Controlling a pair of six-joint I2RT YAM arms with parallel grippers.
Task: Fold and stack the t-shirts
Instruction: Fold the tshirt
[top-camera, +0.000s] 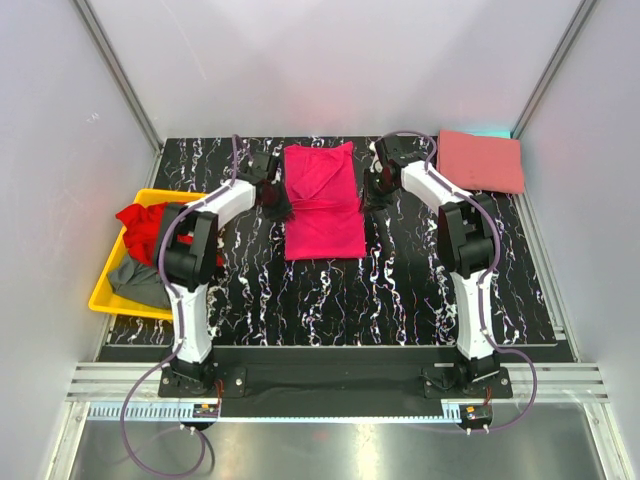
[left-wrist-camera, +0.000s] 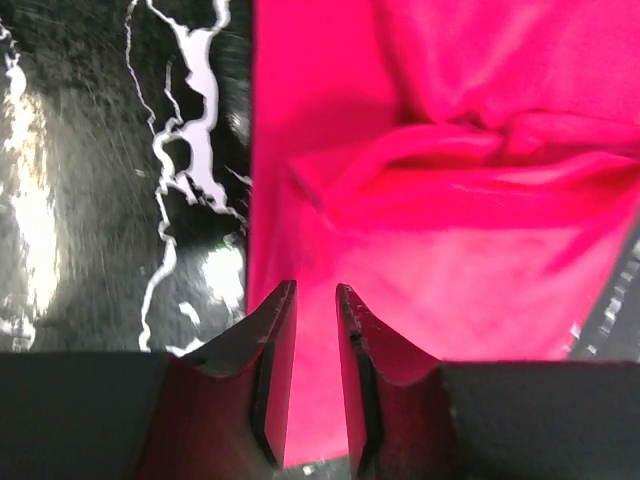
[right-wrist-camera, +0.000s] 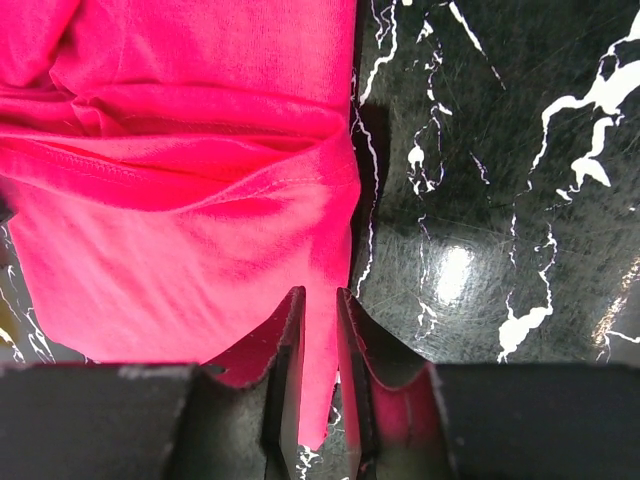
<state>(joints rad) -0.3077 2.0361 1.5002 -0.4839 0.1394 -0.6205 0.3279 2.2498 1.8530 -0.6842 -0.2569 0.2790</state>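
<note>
Near edge: silver metal rails (top-camera: 340, 382) run in front of both arm bases.
Surface: black table (top-camera: 400, 290) veined with white, with pale walls on three sides.
Magenta t-shirt (top-camera: 322, 205): partly folded, toward the back of the table, between the grippers.
Left gripper (left-wrist-camera: 315, 290): jaws narrowly apart over the shirt's left edge.
Right gripper (right-wrist-camera: 318, 292): jaws narrowly apart over its right edge.
Salmon t-shirt (top-camera: 482, 160): folded flat in the far right corner.
Yellow bin (top-camera: 105, 290): at the left edge, holding the red t-shirt (top-camera: 140, 225) and grey t-shirt (top-camera: 135, 280).
</note>
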